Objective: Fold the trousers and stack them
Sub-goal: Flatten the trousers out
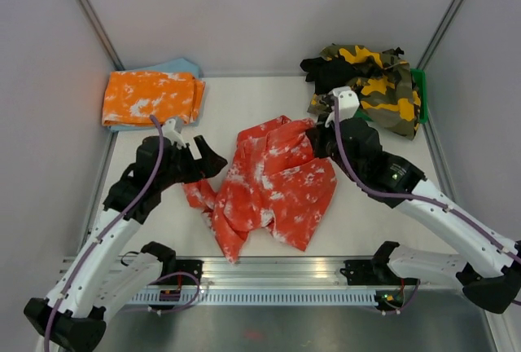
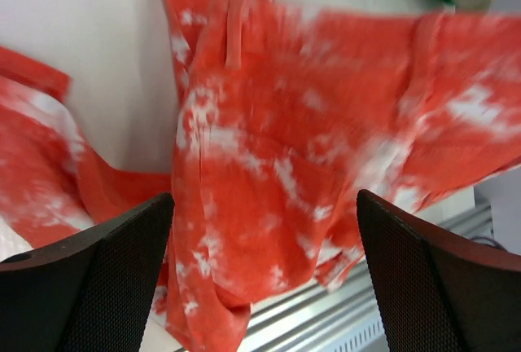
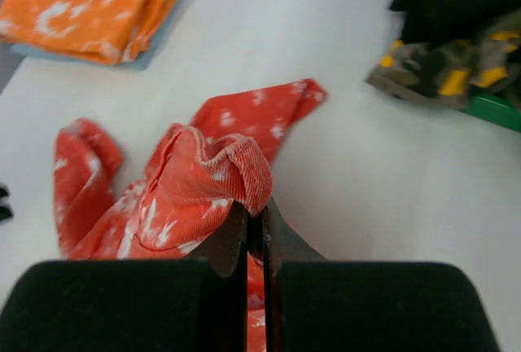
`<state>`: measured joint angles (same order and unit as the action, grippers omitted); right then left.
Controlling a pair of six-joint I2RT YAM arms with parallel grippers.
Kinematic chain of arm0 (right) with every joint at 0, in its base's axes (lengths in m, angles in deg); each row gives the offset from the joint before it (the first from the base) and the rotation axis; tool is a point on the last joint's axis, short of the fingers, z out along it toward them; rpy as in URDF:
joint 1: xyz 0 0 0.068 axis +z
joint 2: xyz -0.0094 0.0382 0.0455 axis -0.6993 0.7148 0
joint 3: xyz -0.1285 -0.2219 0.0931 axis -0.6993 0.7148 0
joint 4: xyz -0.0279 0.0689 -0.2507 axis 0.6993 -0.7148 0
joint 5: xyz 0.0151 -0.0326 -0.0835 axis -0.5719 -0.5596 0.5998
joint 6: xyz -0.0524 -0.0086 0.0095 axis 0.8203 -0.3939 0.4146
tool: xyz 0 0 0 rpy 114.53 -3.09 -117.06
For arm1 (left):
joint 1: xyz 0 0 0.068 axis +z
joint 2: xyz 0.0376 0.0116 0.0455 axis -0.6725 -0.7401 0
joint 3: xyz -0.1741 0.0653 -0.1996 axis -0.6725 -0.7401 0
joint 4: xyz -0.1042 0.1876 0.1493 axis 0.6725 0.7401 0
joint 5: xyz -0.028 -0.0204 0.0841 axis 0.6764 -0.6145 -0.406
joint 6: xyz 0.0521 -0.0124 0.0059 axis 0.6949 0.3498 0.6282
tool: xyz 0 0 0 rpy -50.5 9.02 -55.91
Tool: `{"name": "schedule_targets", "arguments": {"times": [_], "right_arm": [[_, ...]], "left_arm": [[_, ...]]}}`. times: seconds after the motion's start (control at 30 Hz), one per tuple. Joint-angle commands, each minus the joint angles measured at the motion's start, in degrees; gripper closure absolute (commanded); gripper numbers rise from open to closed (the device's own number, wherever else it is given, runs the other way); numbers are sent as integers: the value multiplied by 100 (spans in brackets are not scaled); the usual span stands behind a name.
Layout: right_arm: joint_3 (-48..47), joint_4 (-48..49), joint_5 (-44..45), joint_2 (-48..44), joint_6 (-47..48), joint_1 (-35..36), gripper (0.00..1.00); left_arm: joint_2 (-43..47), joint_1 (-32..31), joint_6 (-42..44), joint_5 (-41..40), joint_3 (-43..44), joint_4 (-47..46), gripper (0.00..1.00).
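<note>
While right gripper (image 3: 254, 215) jaws pinch the trousers (image 1: 277, 185), left gripper (image 2: 264, 205) gapes.

Soft matt cloth on the trousers (image 1: 277, 185), red and white, and where the right gripper (image 3: 254, 213) pinches it the weave shows fine ribs, corduroy-like. That gripper's fingers (image 3: 220, 250): smooth matt black. Left gripper (image 2: 264, 205) pads (image 2: 98, 287) carry a fine dotted texture. Table (image 1: 244, 99) smooth, matt white. Near edge, a ribbed metal rail (image 1: 269, 272), dull sheen. Far corners: more soft cloth, orange pair (image 1: 151, 95) left, camouflage pair (image 1: 378, 83) right.

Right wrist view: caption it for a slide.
Right gripper shut on a bunched edge of the red, white-splotched cloth trousers over the white table.
</note>
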<state>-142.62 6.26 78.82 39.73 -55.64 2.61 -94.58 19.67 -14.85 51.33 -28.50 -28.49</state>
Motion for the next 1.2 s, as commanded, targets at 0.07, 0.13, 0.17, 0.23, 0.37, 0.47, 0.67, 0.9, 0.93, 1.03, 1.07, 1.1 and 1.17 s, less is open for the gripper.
{"name": "schedule_targets", "arguments": {"times": [0.07,0.13,0.17,0.23,0.37,0.47,0.67,0.9,0.93,1.03,1.07,1.1,1.17], "right_arm": [[-1079,-1372,3238,-52,-854,-40,100],[-1071,-1732,3568,-244,-979,-84,100],[-1019,-1812,3726,-333,-1067,-145,100],[-826,-2031,3824,-613,-1181,-259,100],[-807,-2533,3772,-843,-1305,-716,100],[-729,-2385,3439,-1010,-1139,-743,100],[-579,-1901,2823,-958,-936,-743,100],[-491,-1646,2312,-931,-725,-743,100],[-491,-1655,2295,-975,-716,-743,100],[-430,-1672,2330,-1063,-681,-743,100],[-403,-1681,2339,-1072,-698,-743,100],[-351,-1707,2347,-1090,-698,-743,100],[-280,-1725,2374,-1090,-725,-743,100]], "left_arm": [[-86,-9,-329,809,-538,-694,3],[-262,-9,-233,536,-451,-343,3],[-402,-9,-224,501,-450,-314,2],[-508,-9,-163,684,-494,-419,2],[-605,-70,-13,1228,-582,-909,3],[-684,-298,294,1993,-600,-1446,4],[-1518,-1177,523,2117,-679,-2220,3],[-2995,-1608,918,1162,-73,-2389,5],[-3144,-1608,962,1055,58,-2345,5],[-3347,-1617,1103,1141,279,-2432,5],[-3487,-1626,1086,1394,340,-2476,8],[-3540,-1652,990,1492,376,-2546,10],[-3707,-1862,937,1537,393,-2748,25]]}}
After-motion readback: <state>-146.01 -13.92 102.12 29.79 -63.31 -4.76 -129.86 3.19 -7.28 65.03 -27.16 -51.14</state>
